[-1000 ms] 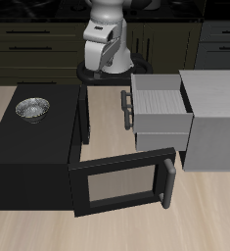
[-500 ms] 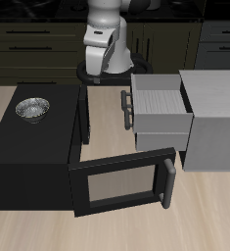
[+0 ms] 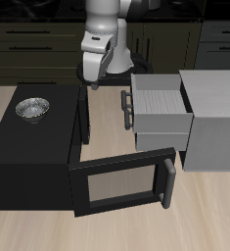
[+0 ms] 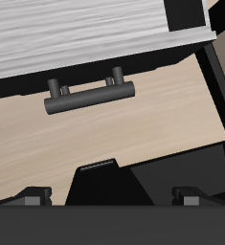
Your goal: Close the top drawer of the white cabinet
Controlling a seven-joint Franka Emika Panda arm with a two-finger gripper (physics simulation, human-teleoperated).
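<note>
The robot arm (image 3: 105, 39) is showing glossy white rounded shells with dark grey joint seams, rising from a black circular base (image 3: 91, 73). Its gripper (image 4: 112, 191) is appearing in the wrist view as matte black, angular housing with small raised blocks.

Black box (image 3: 28, 152) with windowed door (image 3: 121, 183) swung open, metal bowl (image 3: 32, 108) on top, wooden table (image 3: 107, 230)

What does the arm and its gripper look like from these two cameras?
The arm is glossy white with rounded, bulbous link shells and dark grey to black bands at the joints. No cables or markings are legible. In the wrist view the gripper shows only as angular matt black parts.
</note>
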